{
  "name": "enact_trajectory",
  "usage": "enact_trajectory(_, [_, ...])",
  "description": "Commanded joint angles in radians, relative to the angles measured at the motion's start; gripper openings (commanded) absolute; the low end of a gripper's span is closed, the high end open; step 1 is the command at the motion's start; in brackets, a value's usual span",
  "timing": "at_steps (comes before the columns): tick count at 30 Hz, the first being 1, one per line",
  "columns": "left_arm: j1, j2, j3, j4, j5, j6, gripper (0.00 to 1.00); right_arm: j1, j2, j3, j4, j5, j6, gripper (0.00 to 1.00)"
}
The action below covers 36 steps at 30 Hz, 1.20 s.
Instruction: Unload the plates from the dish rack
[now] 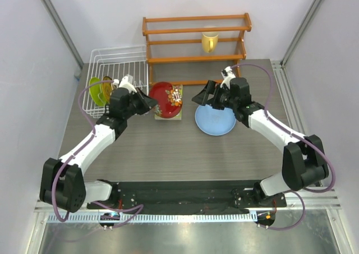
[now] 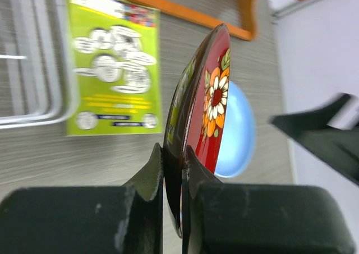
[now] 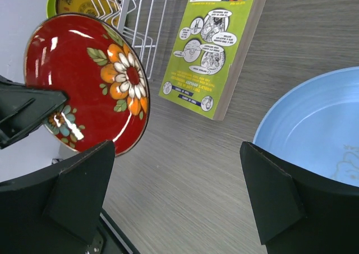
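Left claw (image 2: 173, 153) is clamped on the dark red plate's (image 2: 210, 114) rim, plate on edge mid-air between dish rack (image 1: 112, 60) and blue plate (image 1: 215, 122), right claw (image 3: 178, 175) wide open and empty, so I'd bring it to the open right claw and hand it over.

The red plate (image 3: 90, 83) is smooth and very shiny, with bright spots of light on it. The blue plate (image 3: 314, 125) is smooth with a softer shine. The dish rack (image 1: 118, 50) is thin white wire. The table (image 1: 168, 153) is gray and dull, with fine lines like wood. The book (image 3: 216, 41) has a paper cover. The shelf (image 1: 185, 58) is orange wood. The left gripper (image 2: 174, 151) has dull black fingers (image 2: 147, 178), like plastic.
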Motion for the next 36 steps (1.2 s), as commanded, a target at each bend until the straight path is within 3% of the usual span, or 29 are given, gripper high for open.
enact_trajectory(1, [-0.032,-0.025,0.002,0.249,0.103,-0.108,0.00,0.017,0.033,0.000,0.140,-0.048,0.063,0.99])
enact_trajectory(14, [-0.122,0.072,-0.036,0.413,0.143,-0.170,0.00,0.024,0.159,-0.030,0.379,-0.200,0.233,0.85])
enact_trajectory(17, [-0.135,0.093,-0.038,0.447,0.148,-0.182,0.00,0.024,0.181,-0.033,0.406,-0.223,0.247,0.64])
enact_trajectory(18, [-0.135,0.099,-0.038,0.452,0.149,-0.185,0.00,0.024,0.182,-0.038,0.407,-0.229,0.246,0.48])
enact_trajectory(20, [-0.136,0.102,-0.035,0.461,0.158,-0.187,0.00,0.017,0.172,-0.035,0.375,-0.232,0.218,0.28])
enact_trajectory(21, [-0.136,0.105,-0.033,0.459,0.158,-0.185,0.01,0.014,0.162,-0.033,0.357,-0.223,0.185,0.01])
enact_trajectory(23, [-0.136,0.098,-0.036,0.444,0.140,-0.179,0.08,0.003,0.138,-0.041,0.322,-0.217,0.166,0.01])
enact_trajectory(24, [-0.136,0.096,-0.039,0.440,0.132,-0.173,0.26,-0.012,0.109,-0.044,0.303,-0.207,0.146,0.01])
enact_trajectory(25, [-0.136,0.090,-0.039,0.415,0.116,-0.168,0.37,-0.023,0.092,-0.044,0.277,-0.189,0.134,0.01])
enact_trajectory(26, [-0.136,0.087,-0.038,0.398,0.103,-0.143,0.57,-0.034,0.077,-0.046,0.216,-0.168,0.117,0.01])
enact_trajectory(27, [-0.136,0.083,-0.033,0.372,0.070,-0.124,0.64,-0.060,0.031,-0.049,0.178,-0.107,0.097,0.01])
enact_trajectory(31, [-0.135,0.038,-0.003,0.155,-0.103,0.005,0.71,-0.153,-0.057,-0.053,0.001,0.019,-0.013,0.01])
enact_trajectory(36, [-0.135,-0.072,0.016,-0.022,-0.375,0.181,0.71,-0.250,-0.094,-0.064,-0.192,0.115,-0.118,0.01])
